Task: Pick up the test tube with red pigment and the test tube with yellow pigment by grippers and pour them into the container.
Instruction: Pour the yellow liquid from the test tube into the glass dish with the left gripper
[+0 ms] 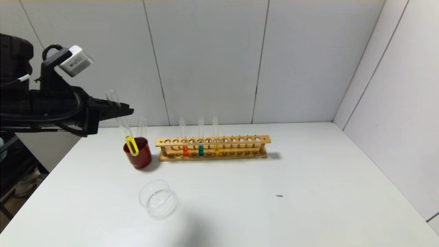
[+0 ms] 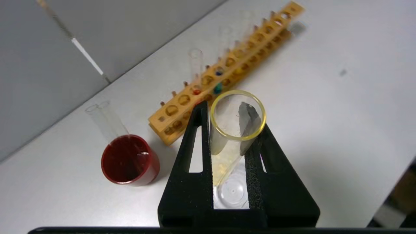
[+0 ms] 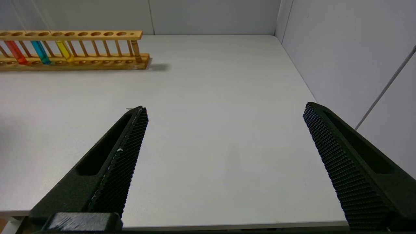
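My left gripper (image 1: 124, 110) is shut on the test tube with yellow pigment (image 1: 131, 145) and holds it tilted in the air, its yellow bottom showing in front of the dark red cup (image 1: 139, 156). In the left wrist view the left gripper (image 2: 232, 117) clamps the tube (image 2: 227, 143), and the container (image 2: 231, 193) shows below it between the fingers. The clear glass container (image 1: 157, 199) sits on the table nearer than the cup. The test tube with red pigment (image 1: 185, 149) stands in the wooden rack (image 1: 240, 140). My right gripper (image 3: 225, 109) is open and empty, over bare table to the right.
The rack also holds a teal tube (image 1: 201, 149) and a second yellow tube (image 1: 216, 148). Two empty tubes (image 1: 142, 127) stand in the red cup. Walls close the back and right. The table's left edge is near the cup.
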{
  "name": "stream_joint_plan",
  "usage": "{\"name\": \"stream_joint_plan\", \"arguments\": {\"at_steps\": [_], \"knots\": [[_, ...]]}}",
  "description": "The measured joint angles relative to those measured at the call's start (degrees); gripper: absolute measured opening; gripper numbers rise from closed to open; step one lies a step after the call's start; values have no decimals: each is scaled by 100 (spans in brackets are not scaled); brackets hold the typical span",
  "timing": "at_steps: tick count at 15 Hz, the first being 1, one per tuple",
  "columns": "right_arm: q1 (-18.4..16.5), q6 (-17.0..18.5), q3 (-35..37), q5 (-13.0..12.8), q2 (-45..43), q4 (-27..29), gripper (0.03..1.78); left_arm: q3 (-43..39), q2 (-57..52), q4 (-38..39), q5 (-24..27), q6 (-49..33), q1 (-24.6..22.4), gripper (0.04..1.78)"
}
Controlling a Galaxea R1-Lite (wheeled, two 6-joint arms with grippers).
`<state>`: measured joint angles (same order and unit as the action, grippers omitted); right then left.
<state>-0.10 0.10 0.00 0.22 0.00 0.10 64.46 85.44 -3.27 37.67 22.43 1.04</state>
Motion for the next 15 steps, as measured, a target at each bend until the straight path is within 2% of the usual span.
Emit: {"name": "stream_joint_plan", "arguments": {"at_steps": [2,4,8,12,15], "knots": [[0,0,0,2,0,0,175,-236,-63,-50,332,1113,-207,32],[0,0,0,2,0,0,175,-322,-20,-273,329,2186,-260,32],[0,0,0,2,0,0,175,87,155,-1045,-157,4105,-44,32],[0,0,0,2,0,0,175,174,193,-1097,-399,4647,444,32],[0,0,0,2,0,0,175,-38,190,-1098,-438,4852,508,32]]}}
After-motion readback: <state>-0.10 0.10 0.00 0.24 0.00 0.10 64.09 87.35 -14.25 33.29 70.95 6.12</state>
